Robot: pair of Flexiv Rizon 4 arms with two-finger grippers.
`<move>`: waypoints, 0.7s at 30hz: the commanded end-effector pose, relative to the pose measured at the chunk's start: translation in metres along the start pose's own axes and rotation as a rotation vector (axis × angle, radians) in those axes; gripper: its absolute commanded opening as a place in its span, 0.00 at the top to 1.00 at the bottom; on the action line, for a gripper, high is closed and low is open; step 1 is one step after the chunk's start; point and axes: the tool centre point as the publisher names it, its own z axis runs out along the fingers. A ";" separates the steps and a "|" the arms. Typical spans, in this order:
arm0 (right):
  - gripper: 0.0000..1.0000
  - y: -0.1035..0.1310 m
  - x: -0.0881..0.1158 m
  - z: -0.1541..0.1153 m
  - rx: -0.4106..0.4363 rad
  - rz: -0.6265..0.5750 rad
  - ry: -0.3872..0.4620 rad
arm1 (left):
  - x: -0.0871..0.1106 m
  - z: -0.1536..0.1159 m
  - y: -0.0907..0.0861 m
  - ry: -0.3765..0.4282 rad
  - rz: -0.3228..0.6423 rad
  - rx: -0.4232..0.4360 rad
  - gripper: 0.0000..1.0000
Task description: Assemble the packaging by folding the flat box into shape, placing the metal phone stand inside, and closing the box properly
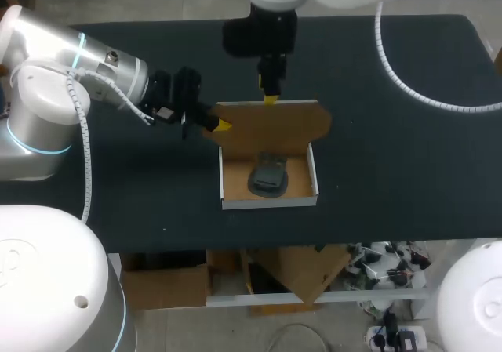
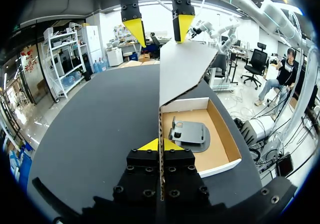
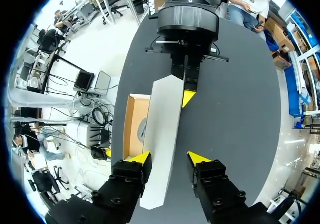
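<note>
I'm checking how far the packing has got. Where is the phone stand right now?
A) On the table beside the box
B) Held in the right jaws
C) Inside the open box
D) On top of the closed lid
C: the phone stand lies on the floor of the box, and the lid stands up and open behind it.

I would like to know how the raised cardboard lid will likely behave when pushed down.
The lid stands raised as a thin sheet, so it will probably hinge easily at its fold. Pinched only at one edge by the left claw, it may flex or twist. It looks light and might spring back if released.
</note>
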 end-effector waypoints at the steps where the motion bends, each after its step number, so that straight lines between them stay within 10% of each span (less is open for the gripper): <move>1: 0.52 0.001 0.000 0.005 0.003 0.003 -0.001 | -0.001 0.002 0.001 0.003 0.000 -0.002 1.00; 21: 0.50 0.003 -0.003 0.015 0.007 0.006 0.016 | -0.001 0.002 0.001 0.003 0.000 -0.002 1.00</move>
